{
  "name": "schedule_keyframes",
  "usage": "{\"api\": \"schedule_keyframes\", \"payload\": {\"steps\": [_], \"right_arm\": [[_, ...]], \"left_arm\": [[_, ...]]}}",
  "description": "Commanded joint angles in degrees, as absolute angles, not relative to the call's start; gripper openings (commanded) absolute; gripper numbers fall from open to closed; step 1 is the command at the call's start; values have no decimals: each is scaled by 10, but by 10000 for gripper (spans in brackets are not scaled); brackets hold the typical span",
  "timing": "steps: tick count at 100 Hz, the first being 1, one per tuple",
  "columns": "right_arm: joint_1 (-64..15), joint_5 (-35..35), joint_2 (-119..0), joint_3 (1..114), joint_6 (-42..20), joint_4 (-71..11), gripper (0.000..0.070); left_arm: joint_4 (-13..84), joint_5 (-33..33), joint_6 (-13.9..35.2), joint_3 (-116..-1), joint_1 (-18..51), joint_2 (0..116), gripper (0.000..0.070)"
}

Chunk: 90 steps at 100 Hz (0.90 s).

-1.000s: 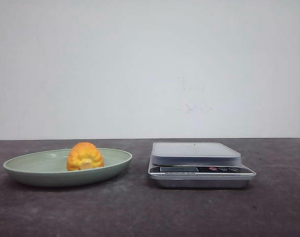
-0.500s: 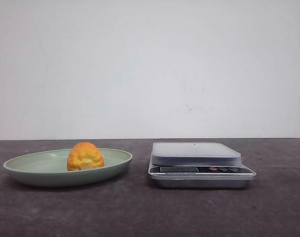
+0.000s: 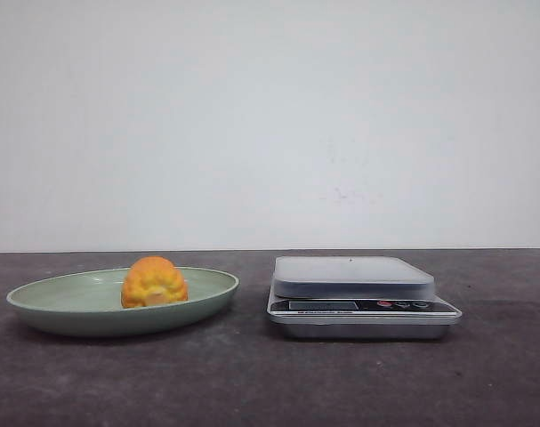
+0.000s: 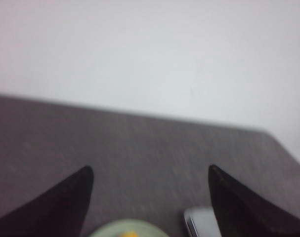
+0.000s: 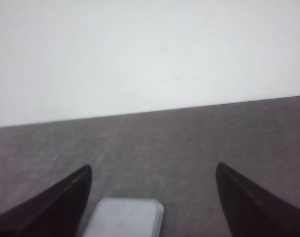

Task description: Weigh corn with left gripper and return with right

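Observation:
The corn (image 3: 154,283), a stubby yellow-orange cob piece, lies in a pale green plate (image 3: 47,307) on the left of the dark table. A silver kitchen scale (image 3: 358,298) with an empty grey platform stands to its right. Neither arm shows in the front view. In the left wrist view my left gripper (image 4: 150,170) is open and empty, with a sliver of the corn (image 4: 127,234), the plate's rim (image 4: 107,230) and a corner of the scale (image 4: 198,219) beneath it. In the right wrist view my right gripper (image 5: 153,168) is open and empty above the scale's platform (image 5: 125,217).
A plain white wall (image 3: 270,124) closes off the far edge of the dark table (image 3: 252,382). A narrow gap of table separates plate and scale.

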<state>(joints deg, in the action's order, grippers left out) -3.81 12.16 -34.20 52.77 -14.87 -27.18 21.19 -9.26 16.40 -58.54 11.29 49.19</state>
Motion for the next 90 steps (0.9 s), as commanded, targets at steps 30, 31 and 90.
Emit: {"api": "schedule_keyframes", "payload": {"steps": [30,31,90], "right_arm": [[-40,137,-375,558,-121,-325,563],[-40,137,-375,558,-120,-327,564],[-40,137,-374,558,-110,-337,564]], "left_arm": [[227,-27,153,-596,223,709,433],[227,-27,153,-596,225,715,433],[239,3,191,-596,303,912,434]]}}
